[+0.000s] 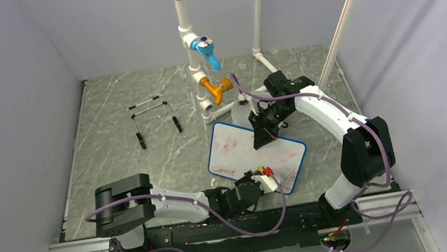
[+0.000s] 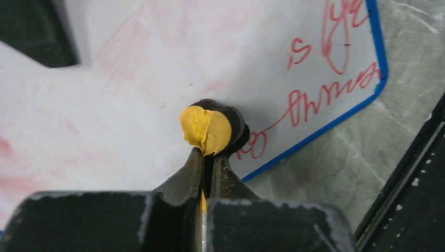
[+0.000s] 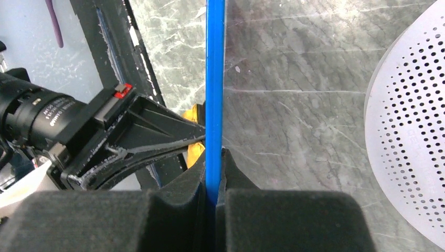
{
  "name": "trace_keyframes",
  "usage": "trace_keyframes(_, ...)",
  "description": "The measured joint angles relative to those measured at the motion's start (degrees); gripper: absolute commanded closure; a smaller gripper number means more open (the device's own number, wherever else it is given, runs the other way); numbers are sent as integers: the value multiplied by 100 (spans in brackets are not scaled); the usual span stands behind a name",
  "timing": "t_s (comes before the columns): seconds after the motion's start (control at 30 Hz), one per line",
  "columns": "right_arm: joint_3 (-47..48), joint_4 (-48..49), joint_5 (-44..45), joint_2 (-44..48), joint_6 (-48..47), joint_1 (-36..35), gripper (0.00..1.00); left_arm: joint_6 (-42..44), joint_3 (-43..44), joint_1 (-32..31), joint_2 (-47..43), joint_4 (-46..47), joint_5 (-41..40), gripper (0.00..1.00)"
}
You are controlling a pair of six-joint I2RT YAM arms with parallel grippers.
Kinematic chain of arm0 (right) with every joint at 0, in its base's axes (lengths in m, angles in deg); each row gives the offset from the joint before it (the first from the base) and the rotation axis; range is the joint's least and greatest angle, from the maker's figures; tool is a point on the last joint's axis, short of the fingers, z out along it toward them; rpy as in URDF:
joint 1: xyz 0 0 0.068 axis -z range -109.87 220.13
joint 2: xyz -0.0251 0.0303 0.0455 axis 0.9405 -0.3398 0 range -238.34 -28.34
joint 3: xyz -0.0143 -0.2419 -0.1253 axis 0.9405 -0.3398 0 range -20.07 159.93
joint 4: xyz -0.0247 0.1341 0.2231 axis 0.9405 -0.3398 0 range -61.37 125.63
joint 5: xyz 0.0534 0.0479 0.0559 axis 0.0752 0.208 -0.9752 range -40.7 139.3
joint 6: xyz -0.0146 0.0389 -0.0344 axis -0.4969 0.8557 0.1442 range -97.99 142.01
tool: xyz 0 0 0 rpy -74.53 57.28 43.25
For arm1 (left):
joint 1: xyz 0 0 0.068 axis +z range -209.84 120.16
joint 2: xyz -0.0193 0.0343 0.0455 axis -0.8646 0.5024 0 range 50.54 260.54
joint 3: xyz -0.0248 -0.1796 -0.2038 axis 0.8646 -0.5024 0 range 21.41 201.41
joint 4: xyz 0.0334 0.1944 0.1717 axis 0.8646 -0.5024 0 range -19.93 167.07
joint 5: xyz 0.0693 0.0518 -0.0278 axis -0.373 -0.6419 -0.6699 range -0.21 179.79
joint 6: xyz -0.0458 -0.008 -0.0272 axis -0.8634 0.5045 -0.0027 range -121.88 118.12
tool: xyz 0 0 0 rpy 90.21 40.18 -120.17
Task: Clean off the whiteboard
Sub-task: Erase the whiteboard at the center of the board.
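1. We see the board [image 1: 237, 149] near the middle of the surface [image 1: 128, 172], a bit toward 5 o'clock in the top view.
2. The right pincer [image 3: 214, 170] is squeezed shut on the blue rim of the board, at the 1 o'clock side of the board.
3. The board does not lie flat there; it is held up at a tilt.
4. The left pincer [image 2: 208, 157] is squeezed shut on a round yellow pad [image 2: 204, 128] with a black back.
5. The pad sits against the board near its 5 o'clock corner, just beside red writing [image 2: 325, 100].
6. The rest of the board has faint pink smears.
7. A grey disc [image 3: 414, 121] full of little holes lies near the board, at 12 o'clock.
8. A wire stand [image 1: 155, 117] sits well apart, at 10 o'clock.
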Motion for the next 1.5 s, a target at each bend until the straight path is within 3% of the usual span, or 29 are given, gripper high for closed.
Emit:
trace_keyframes(0.13, 0, 2, 0, 7, 4, 0, 100, 37, -157, 85, -186, 59, 44, 100)
trace_keyframes(0.33, 0, -9, -22, 13, -20, -7, 100, 739, -109, -173, 59, 321, 203, 100)
trace_keyframes(0.63, -2, -26, -68, 17, -57, -31, 100, 1331, 804, -356, 525, 179, 1163, 100)
trace_keyframes(1.0, -9, 7, -92, 22, -63, -7, 100, 852, 1261, 216, 376, -450, 1587, 100)
trace_keyframes(1.5, -9, 0, -96, 22, -63, -7, 100, 540, 977, 387, 310, -1075, 2570, 100)
